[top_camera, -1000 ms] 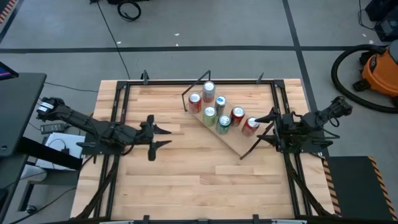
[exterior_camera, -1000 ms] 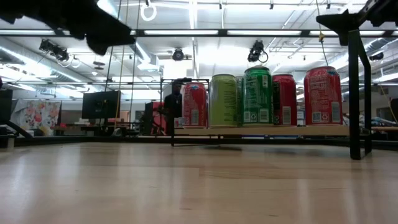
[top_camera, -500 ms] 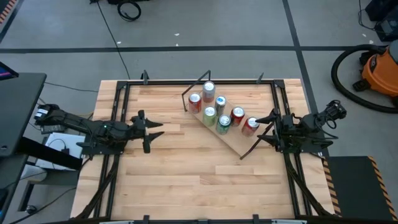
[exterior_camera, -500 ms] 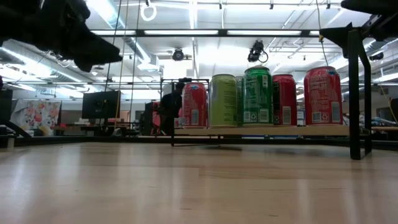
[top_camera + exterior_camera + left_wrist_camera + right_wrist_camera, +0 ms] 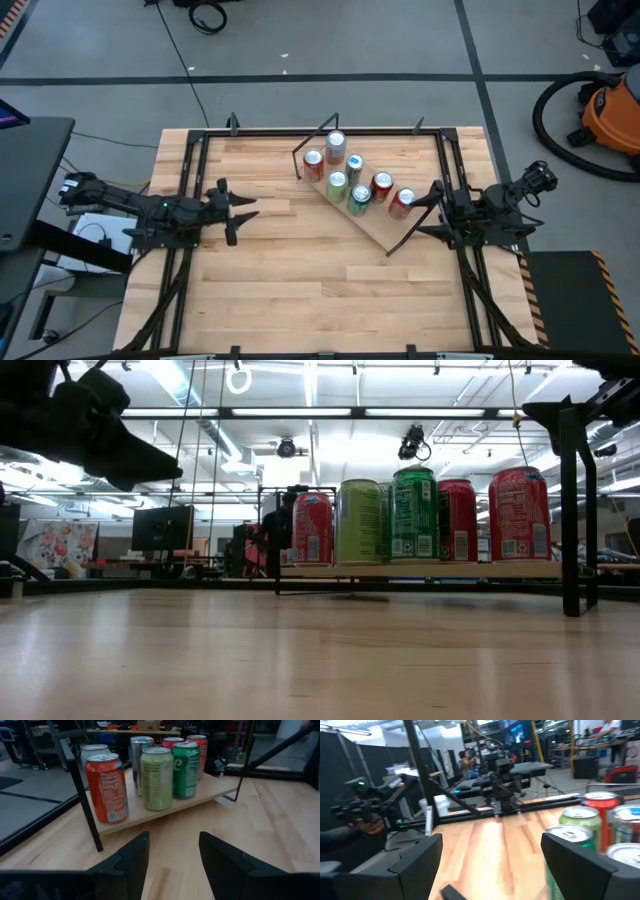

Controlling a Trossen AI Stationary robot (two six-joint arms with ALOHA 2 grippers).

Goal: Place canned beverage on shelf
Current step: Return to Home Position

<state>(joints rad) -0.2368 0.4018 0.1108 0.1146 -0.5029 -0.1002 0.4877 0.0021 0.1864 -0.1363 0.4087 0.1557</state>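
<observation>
The left pincer (image 5: 243, 207) has drawn back across the table (image 5: 300, 290) toward its own side, farther from the shelf (image 5: 385, 232). In the low view the left arm (image 5: 95, 425) has slid from the upper middle-left toward the corner. The right pincer (image 5: 428, 210) has pulled slightly away from the nearest red can (image 5: 402, 200), whose top it nearly touched a second ago and which now stands clear of it. In the room behind, a person (image 5: 270, 535) has shifted a little to the side.
</observation>
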